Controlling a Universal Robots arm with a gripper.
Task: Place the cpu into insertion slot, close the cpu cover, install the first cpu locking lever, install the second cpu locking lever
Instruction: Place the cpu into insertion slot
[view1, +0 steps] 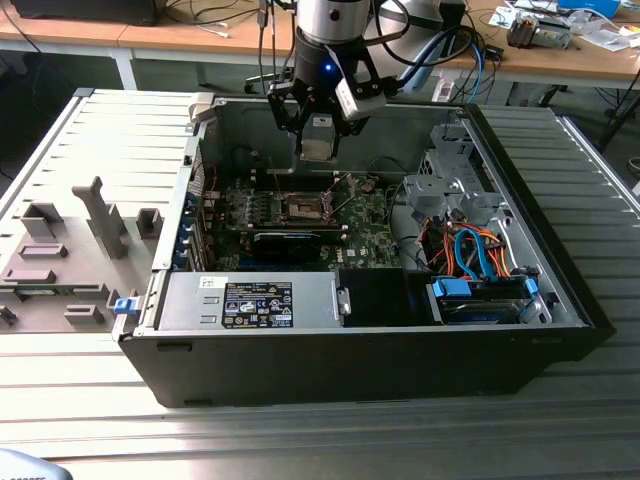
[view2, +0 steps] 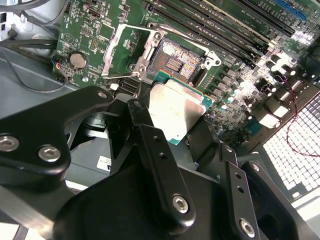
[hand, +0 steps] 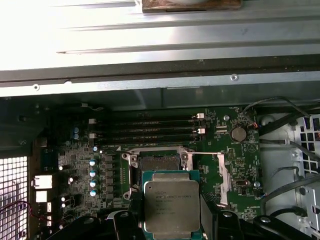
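exterior view showed the gripper (view1: 318, 152) hanging inside the open black case (view1: 560, 262), over the far part of the green board (view1: 372, 236). its fingers (view2: 150, 142) were clamped on the cpu (view1: 317, 140), which hung clear above the slot (view1: 303, 208) and did not touch it. in both wrist views the cpu (view2: 175, 110) (hand: 171, 207) sat silver side up between the black fingers, its green edge showing, with the slot (view2: 175, 62) (hand: 159, 162) just beyond it, brown centre bare. the cover (view2: 112, 47) (hand: 223, 182) stood swung open beside the slot. fine print ran in lines across the cpu top in the first wrist view. a label (view1: 258, 305), part white and part black, was stuck on the grey box at the near side of the case, toward the exterior view's left. the case lay on a ribbed metal table (view1: 300, 440).
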